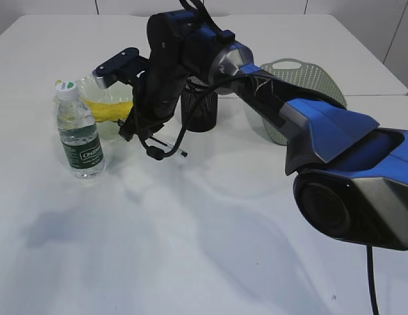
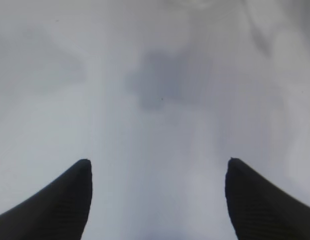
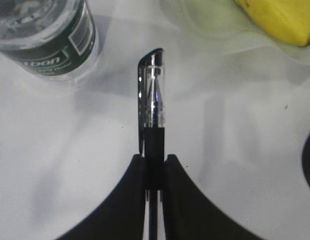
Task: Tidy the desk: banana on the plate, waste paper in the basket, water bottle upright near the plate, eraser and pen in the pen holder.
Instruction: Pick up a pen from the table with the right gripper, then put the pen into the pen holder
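We have the pen (image 3: 154, 100) pinched in the right gripper (image 3: 155, 165), jaws closed tight on its black barrel with the clear capped end sticking out ahead. It is clear of the desk (image 1: 190, 249), between the water bottle (image 1: 79, 134) at left, which stands upright, and the pen holder (image 1: 199, 105) just to the right. The banana (image 1: 108, 108) lies on the plate (image 1: 98, 88) at far left, so we judge those two items done; the basket (image 1: 302, 75) sits far right, its contents hidden from us, and we cannot see the eraser or the waste paper anywhere. The left gripper (image 2: 157, 200) hangs wide open over bare tabletop, holding nothing. Step in hand, by our reading: drop the pen into the holder. To do it well we should carry it right, tip it near vertical over the mesh rim, centre it above the opening, lower until the tip is inside, then release, keeping the wrist clear of the bottle.
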